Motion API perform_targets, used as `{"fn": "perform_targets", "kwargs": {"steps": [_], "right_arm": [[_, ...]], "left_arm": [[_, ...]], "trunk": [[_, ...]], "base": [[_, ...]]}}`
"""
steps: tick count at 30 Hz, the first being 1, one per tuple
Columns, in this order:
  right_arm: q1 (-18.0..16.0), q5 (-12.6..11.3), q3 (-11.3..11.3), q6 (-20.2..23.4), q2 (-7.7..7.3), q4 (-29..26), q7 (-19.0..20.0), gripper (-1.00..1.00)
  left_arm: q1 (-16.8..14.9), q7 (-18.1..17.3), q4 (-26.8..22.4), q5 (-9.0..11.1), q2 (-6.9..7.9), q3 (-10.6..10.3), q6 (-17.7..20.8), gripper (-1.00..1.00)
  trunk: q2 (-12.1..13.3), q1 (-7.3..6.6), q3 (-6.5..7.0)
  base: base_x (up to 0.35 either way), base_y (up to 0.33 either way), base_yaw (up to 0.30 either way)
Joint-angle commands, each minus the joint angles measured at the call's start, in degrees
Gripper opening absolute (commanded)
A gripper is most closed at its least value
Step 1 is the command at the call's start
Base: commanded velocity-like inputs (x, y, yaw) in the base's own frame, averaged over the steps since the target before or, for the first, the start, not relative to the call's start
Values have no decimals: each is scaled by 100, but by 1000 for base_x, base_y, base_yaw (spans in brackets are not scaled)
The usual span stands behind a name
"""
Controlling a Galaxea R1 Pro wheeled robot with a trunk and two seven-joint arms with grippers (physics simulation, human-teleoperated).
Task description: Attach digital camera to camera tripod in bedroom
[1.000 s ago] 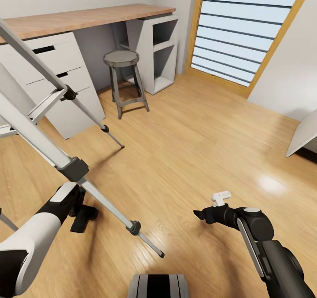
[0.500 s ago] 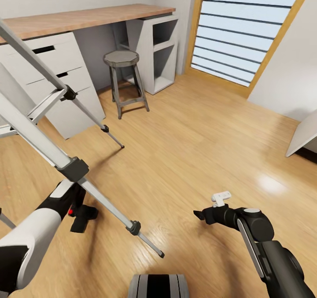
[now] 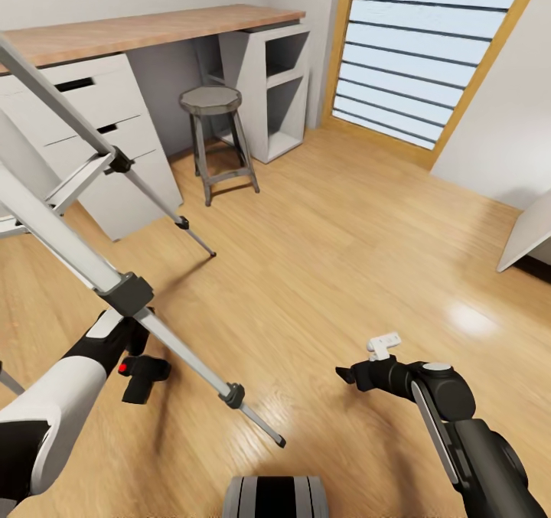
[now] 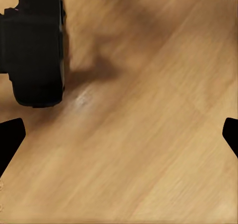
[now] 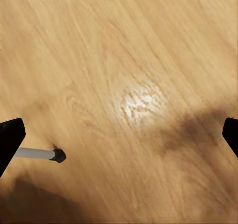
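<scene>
The camera tripod's silver-grey legs with black joints slant across the left of the head view; one foot rests on the floor and shows again as the foot in the right wrist view. The digital camera, black with a red button, lies on the wood floor beside the near leg. My left gripper hangs just above it, open, its fingertips spread wide with the camera off to one side. My right gripper hovers low over bare floor, open and holding nothing.
A small round grey stool stands by the wood-topped desk with white drawers. A tall wood-framed window is at the back right. A white panel leans at the right edge.
My left arm has shifted slightly left, so the camera's red button now shows beside the wrist. The right arm and the tripod have not moved.
</scene>
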Motion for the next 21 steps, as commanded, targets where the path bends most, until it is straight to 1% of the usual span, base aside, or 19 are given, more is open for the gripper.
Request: {"fn": "perform_targets", "kwargs": {"steps": [1, 21], "right_arm": [[-3, 49, 7, 20, -3, -6, 39, 100], [-46, 52, -16, 19, -10, -6, 47, 100]], "left_arm": [[-4, 32, -9, 9, 6, -21, 22, 100], [-13, 37, 14, 9, 30, -21, 45, 100]], "trunk": [[-3, 1, -27], [-30, 53, -470]], "base": [[0, 0, 0], [0, 0, 0]]}}
